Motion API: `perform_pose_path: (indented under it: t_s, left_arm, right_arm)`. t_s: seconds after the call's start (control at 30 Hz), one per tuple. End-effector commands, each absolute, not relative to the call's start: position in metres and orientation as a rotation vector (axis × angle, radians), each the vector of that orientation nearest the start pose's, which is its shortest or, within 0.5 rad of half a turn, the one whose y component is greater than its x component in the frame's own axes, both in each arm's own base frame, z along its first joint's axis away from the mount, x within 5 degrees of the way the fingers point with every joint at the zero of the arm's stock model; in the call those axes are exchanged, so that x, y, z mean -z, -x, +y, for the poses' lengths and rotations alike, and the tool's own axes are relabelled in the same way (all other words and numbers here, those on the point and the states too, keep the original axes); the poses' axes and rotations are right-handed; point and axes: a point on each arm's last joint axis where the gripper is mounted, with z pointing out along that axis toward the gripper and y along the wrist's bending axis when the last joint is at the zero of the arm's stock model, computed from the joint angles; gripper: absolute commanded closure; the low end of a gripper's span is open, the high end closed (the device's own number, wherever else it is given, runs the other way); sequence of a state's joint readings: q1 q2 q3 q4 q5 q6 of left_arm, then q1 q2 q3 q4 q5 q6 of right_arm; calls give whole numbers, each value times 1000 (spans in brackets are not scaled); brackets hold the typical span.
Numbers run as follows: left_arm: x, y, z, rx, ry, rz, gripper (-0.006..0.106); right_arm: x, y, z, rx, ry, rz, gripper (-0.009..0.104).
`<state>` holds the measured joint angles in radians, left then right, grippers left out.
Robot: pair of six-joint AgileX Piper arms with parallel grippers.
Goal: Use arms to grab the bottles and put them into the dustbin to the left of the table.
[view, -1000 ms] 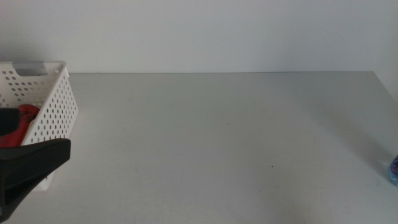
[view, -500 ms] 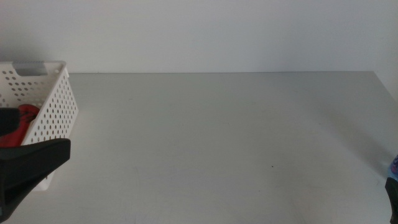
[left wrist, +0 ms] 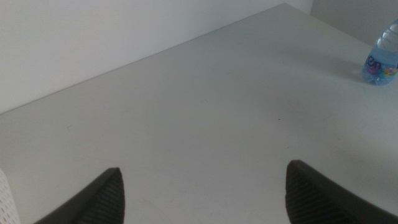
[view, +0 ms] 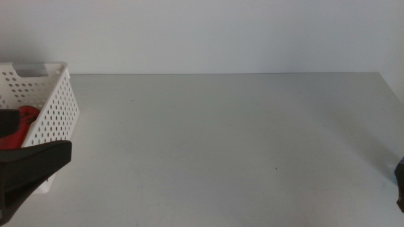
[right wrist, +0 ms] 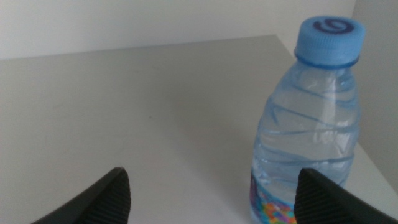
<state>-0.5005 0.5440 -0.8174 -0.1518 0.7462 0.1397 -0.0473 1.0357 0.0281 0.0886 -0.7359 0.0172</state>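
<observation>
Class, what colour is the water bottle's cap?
The cap is light blue, clearest in the right wrist view.

Soft, even, rather flat light covers the pale table [view: 221, 139]; no glare anywhere. A faint shadow lies beside the water bottle [right wrist: 311, 130] at the table's right edge. The dark jaws at the wrist pictures' lower edges are blurred and featureless. The dustbin [view: 53, 104] is sharp.

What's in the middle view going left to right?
Left hand at the left edge in front of the white dustbin with a red item inside, then bare table, then the right hand at the right edge.
</observation>
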Motion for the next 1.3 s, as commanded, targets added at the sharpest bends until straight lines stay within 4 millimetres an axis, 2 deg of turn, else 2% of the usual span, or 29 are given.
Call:
perform_pose_path:
  t_s: [0.0,0.2,0.43,0.53,0.67,0.87,1.27]
  left_arm:
    - [-391,-75,-52,441,-540,1799,15]
    - [-391,-75,-52,440,-540,1799,15]
    - [-391,-75,-52,440,-540,1799,15]
    - [-391,-75,-52,440,-540,1799,15]
    - [-391,-75,-52,440,-540,1799,15]
    - [-391,-75,-52,440,-540,1799,15]
    - [-391,-75,-52,440,-540,1799,15]
  right_arm:
    - [-181,-141,-20,79,-207,1656,28]
    - [-182,-140,-43,205,-339,1588,31]
    - [-180,-146,-34,178,-172,1615,31]
    - [-180,-148,-35,160,-193,1599,28]
    - [-177,-151,-35,155,-194,1595,19]
    - [-172,-159,-39,221,-164,1614,7]
    - [-177,-178,-53,307,-224,1552,6]
